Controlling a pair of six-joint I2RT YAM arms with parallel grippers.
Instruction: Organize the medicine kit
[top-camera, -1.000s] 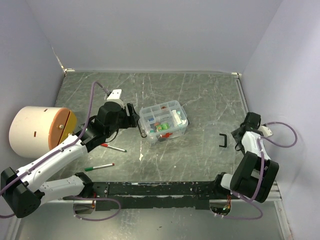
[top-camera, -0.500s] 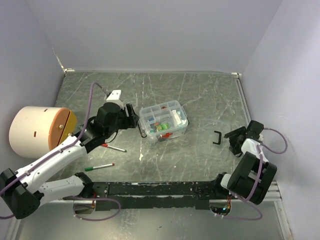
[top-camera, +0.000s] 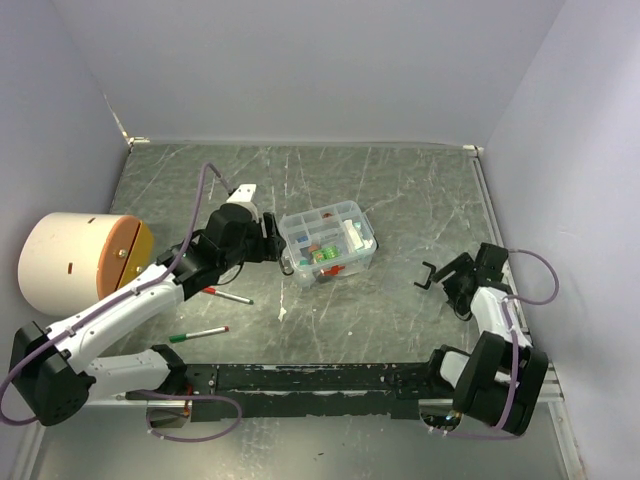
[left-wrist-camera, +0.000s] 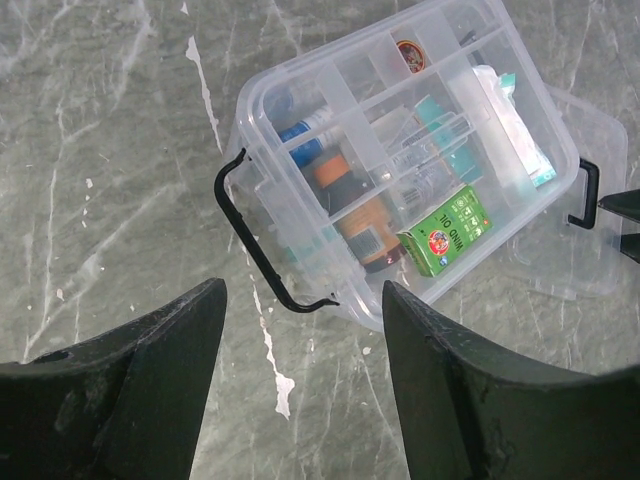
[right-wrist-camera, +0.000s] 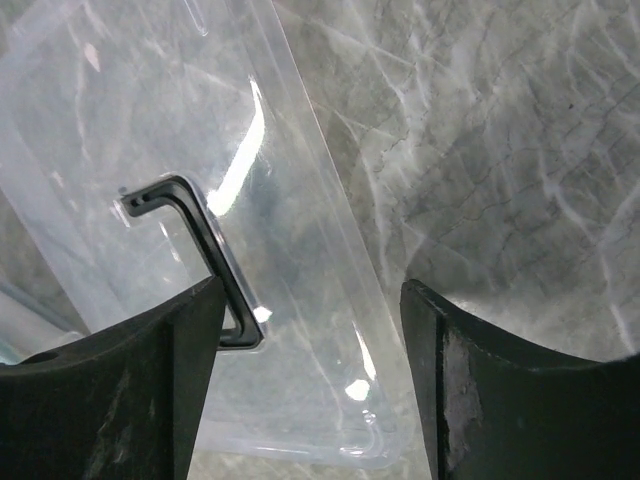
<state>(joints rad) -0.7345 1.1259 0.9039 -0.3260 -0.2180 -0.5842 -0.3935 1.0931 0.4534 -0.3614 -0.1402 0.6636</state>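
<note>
Right fingers (top-camera: 446, 279) and lid (right-wrist-camera: 130, 130) slid nearer the medicine kit (top-camera: 328, 242).
Left fingers (top-camera: 272, 246) and right fingers released; open surface (top-camera: 400, 190) behind kit.

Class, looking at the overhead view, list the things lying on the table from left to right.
From the left: white cylinder with orange face → green pen → medicine kit → clear lid with a black handle.

Top view is bright and evenly lit, soft light from above, only faint shadows under the arms. In the right wrist view, white glare streaks hit the clear plastic lid (right-wrist-camera: 150, 120) mid-frame, so its edges are kinda hard to read. The dark fingers (left-wrist-camera: 120, 390) along the bottom look slightly soft.
</note>
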